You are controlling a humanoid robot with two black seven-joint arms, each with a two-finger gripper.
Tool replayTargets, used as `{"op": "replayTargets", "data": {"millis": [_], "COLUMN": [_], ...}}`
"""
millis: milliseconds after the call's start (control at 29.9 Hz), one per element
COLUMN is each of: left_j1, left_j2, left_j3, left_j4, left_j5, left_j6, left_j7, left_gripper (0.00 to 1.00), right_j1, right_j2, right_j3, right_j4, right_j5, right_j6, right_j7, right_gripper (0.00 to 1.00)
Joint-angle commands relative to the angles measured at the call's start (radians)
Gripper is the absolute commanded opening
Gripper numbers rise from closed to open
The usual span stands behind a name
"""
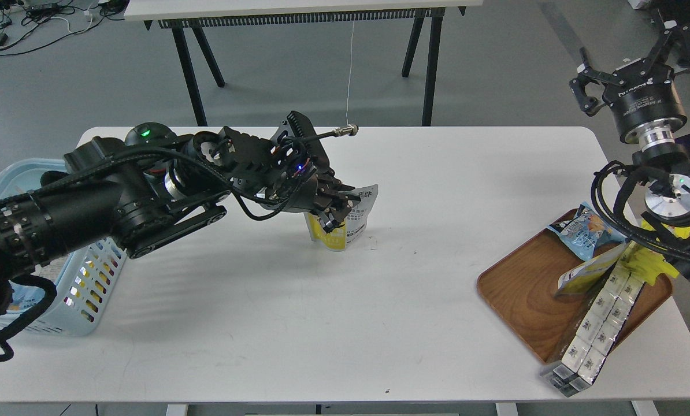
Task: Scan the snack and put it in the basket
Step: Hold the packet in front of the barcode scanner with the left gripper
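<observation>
Landmark: white rectangular desk (299, 323).

1. Brown wooden tray (518, 289), at the desk's near right corner, carrying a long strip of white-and-silver sachets (596, 320) that overhangs the tray's front edge, a yellow-and-white pouch (582, 276) leaning on the strip, and a blue chip bag (582, 231) at the tray's far end.
2. Light blue plastic shopping basket with slotted sides (88, 283), at the desk's left edge, partly hidden by the left arm.
3. Small flat stand-up pouch, yellow-green front and white printed back, the snack (356, 216): at the desk's centre, bottom edge at or just above the desktop, well apart from the basket.
4. Left pincer (336, 208), black: reaching from the left over the desk's centre, fingers clamped on the snack's upper left part.
5. Right pincer (634, 63), black: raised beyond the desk's far right corner, fingers spread wide, holding nothing.
6. Second white table on black legs (299, 8), on the grey floor behind the desk.
</observation>
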Motion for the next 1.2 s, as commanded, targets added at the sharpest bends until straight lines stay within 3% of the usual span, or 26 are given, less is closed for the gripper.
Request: {"op": "replayTargets", "data": {"millis": [0,334,701,1002,1169], "left_j1": [0.001,0.001,0.001,-0.001,0.001], "left_j2": [-0.002,0.029,0.306,0.487,0.517], "left_j3": [0.0,-0.017,-0.06,-0.072,-0.071], "left_j4": [-0.002,-0.054,-0.228,-0.215,-0.198], "left_j5": [0.0,0.0,0.0,0.0,0.0], "left_j6": [-0.001,-0.001,-0.006,-0.001,-0.003], "left_j7": [-0.002,0.008,-0.004,-0.087,-0.093], "left_gripper": [0.01,0.0,0.0,0.0,0.0], "right_j1": [0.0,0.002,0.003,0.014,0.023], "right_j2": [-0.001,-0.008,-0.014,-0.014,-0.014], "right_j3": [0.0,0.023,0.023,0.024,0.024], "right_j4": [0.001,0.001,0.001,0.007,0.027], "right_j5": [0.0,0.0,0.0,0.0,0.0], "right_j6": [0.0,0.0,0.0,0.0,0.0], "right_j7": [0.0,0.0,0.0,0.0,0.0], "right_gripper": [0.99,0.99,0.99,0.99,0.99]}}
